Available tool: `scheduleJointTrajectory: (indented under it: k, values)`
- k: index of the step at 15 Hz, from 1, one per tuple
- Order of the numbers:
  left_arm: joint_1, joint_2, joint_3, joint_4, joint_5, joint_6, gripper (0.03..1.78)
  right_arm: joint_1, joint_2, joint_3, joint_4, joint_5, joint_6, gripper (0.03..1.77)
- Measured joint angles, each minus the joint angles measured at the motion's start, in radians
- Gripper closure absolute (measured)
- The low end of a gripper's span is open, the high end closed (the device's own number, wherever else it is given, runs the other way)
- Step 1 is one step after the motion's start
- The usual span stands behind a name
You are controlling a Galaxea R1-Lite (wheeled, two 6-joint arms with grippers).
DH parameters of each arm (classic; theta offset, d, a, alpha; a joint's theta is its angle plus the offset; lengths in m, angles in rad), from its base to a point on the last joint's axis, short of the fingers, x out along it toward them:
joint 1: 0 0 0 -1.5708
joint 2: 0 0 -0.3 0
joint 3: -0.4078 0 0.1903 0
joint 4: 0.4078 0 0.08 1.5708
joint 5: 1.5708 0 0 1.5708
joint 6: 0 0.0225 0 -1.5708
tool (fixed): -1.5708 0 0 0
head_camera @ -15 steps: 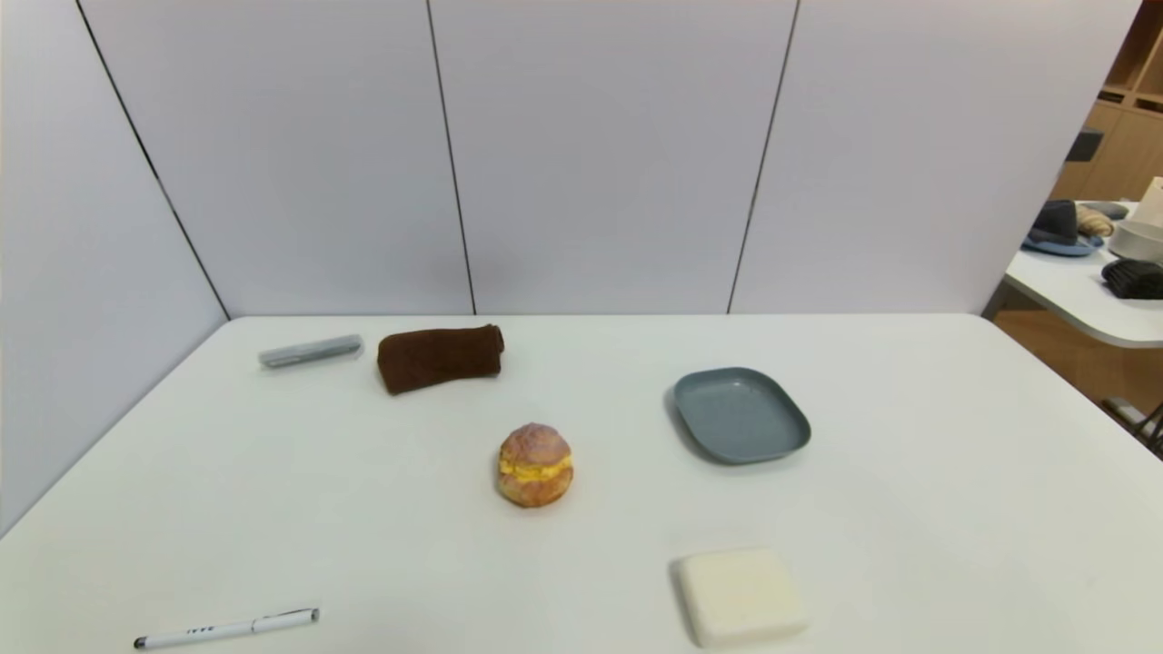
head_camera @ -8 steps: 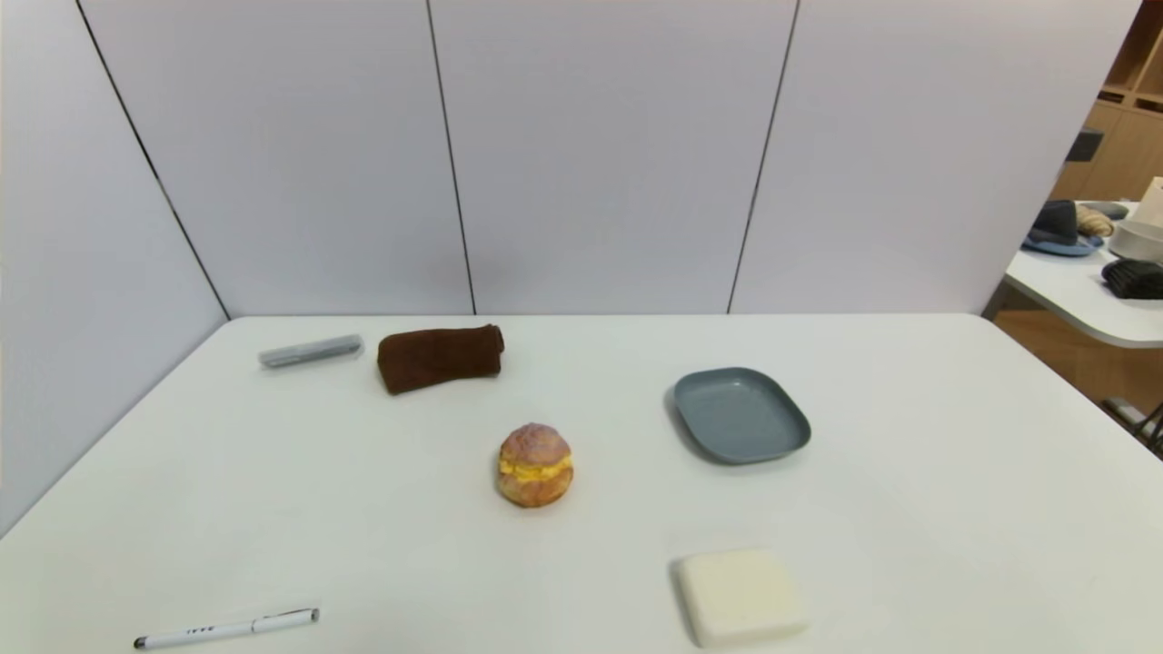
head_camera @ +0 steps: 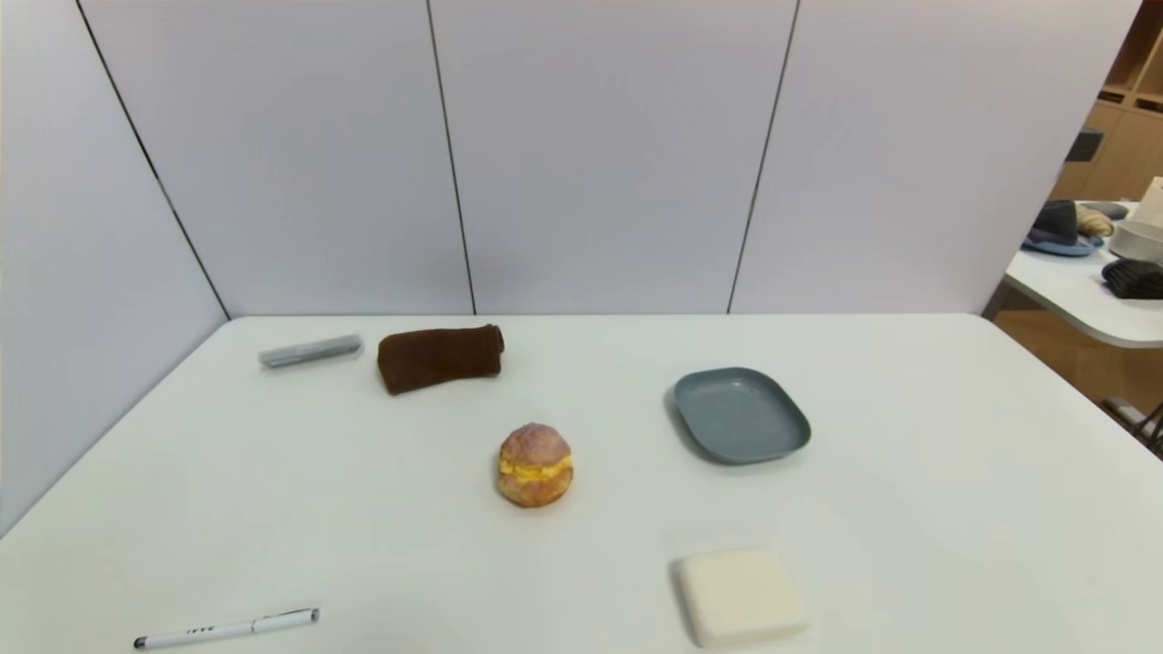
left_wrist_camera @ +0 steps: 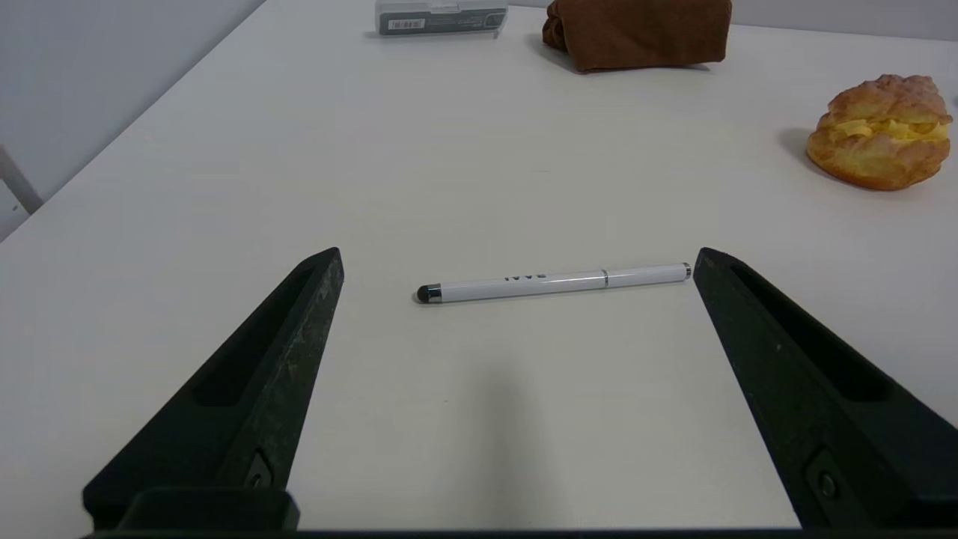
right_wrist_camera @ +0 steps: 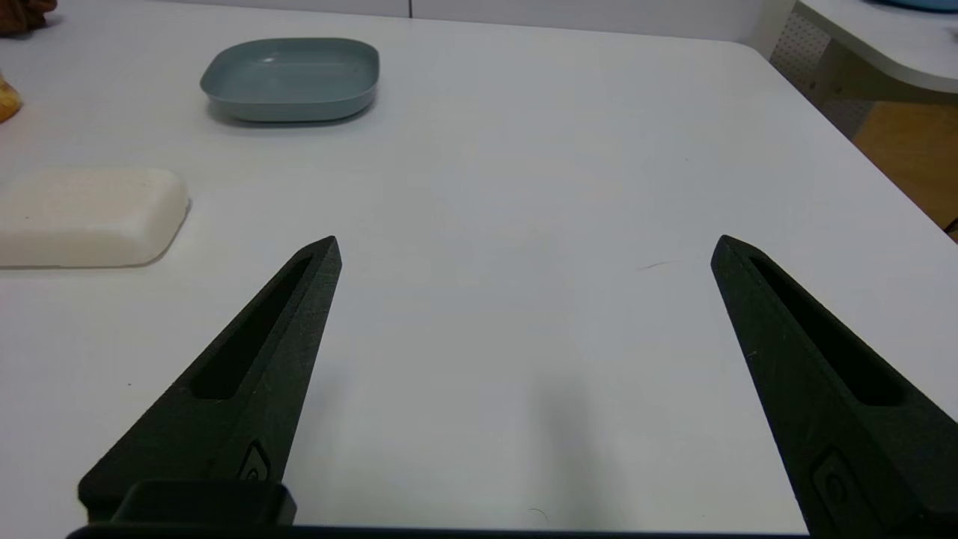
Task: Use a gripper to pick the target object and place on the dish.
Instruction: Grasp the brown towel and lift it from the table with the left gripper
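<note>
The dark brown rolled towel (head_camera: 440, 358) lies at the table's back left, also seen far off in the left wrist view (left_wrist_camera: 640, 34). The grey-blue dish (head_camera: 740, 414) sits empty right of centre, and shows in the right wrist view (right_wrist_camera: 292, 78). Neither arm appears in the head view. My left gripper (left_wrist_camera: 516, 258) hovers open low over the near left of the table, a white pen (left_wrist_camera: 554, 283) just beyond its fingertips. My right gripper (right_wrist_camera: 524, 247) hangs open over bare table at the near right, nothing between its fingers.
A yellow-filled bun (head_camera: 535, 464) sits mid-table between towel and dish. A cream square block (head_camera: 740, 595) lies near the front, below the dish. A small clear case (head_camera: 310, 350) lies left of the towel. Grey panels wall the back and left; another table (head_camera: 1081, 291) stands at right.
</note>
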Motion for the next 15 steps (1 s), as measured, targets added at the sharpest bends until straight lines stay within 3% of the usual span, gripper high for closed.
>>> scheduleJointTrajectory:
  k: [4,6,15]
  values:
    - [0.000,0.025,-0.025,0.031,0.003,0.020,0.12,0.000,0.000,0.000,0.000,-0.001,0.000,0.09]
    - [0.002,0.106,-0.092,0.051,0.001,0.083,0.12,0.000,0.000,0.000,0.000,0.000,0.000,0.09]
    - [-0.033,0.789,-0.663,0.361,-0.025,0.407,0.12,0.000,0.000,0.000,0.000,0.000,0.000,0.09]
